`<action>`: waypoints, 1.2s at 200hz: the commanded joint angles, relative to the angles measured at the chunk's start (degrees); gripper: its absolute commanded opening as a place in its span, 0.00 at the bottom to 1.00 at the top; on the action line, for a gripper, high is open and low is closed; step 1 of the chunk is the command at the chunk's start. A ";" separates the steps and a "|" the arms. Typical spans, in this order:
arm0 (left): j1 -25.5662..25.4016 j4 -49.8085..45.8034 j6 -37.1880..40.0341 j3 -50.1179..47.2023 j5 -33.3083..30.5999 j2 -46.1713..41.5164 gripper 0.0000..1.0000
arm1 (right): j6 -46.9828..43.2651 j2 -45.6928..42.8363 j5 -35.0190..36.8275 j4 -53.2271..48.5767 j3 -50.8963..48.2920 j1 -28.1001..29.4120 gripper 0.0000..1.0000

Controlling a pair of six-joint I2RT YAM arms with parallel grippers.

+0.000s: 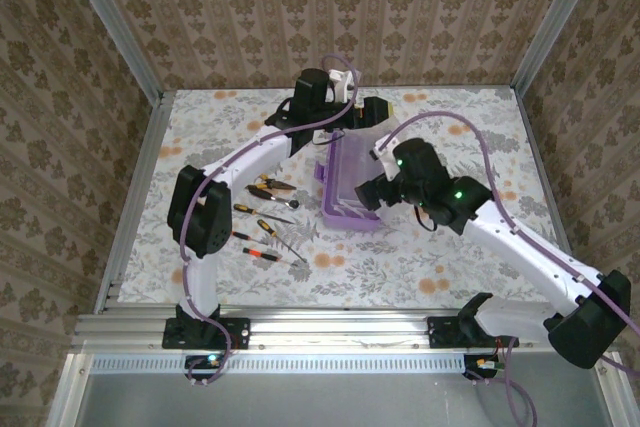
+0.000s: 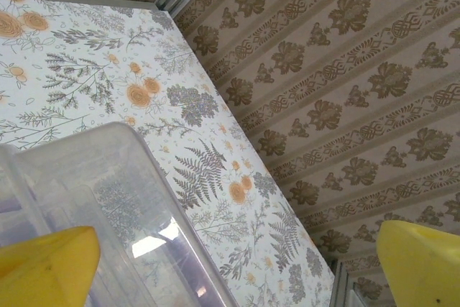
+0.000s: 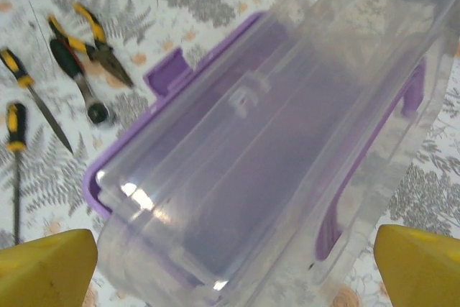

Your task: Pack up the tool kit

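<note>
The purple tool box (image 1: 352, 215) stands mid-table with its clear lid (image 1: 343, 162) raised. My left gripper (image 1: 374, 109) hovers open at the lid's far end; in the left wrist view its yellow fingers (image 2: 44, 267) stand wide apart and the lid corner (image 2: 108, 192) sits beside the left one. My right gripper (image 1: 366, 193) is at the box's right side, open (image 3: 233, 278), and the lid (image 3: 273, 141) spans the gap between its fingers. Yellow-and-black-handled pliers (image 3: 100, 44), a dark-handled tool (image 3: 77, 77) and screwdrivers (image 3: 32, 88) lie on the table left of the box (image 3: 162, 77).
The screwdrivers (image 1: 265, 232) lie loose between the left arm's base and the box. Patterned walls and metal rails (image 1: 130, 187) enclose the floral table (image 1: 470, 147). Floral table surface stretches right of the box and along the back.
</note>
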 commanded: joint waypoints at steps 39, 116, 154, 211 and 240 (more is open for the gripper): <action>0.10 0.20 -0.20 0.03 2.01 1.22 1.00 | 0.21 -4.46 9.55 2.19 -5.74 6.04 1.00; 0.06 0.49 -0.37 0.07 2.01 1.14 1.00 | 3.08 1.24 14.30 5.61 -5.71 10.22 1.00; 0.05 0.38 -0.20 -0.21 2.00 0.91 1.00 | 4.19 2.48 17.84 6.70 -5.58 10.54 1.00; 0.05 0.61 -0.38 0.11 2.18 1.23 1.00 | 3.51 -0.66 14.12 8.19 -6.75 10.95 1.00; 0.05 0.70 -0.53 0.27 2.27 1.32 1.00 | 0.90 -1.48 10.13 9.30 -7.07 13.14 1.00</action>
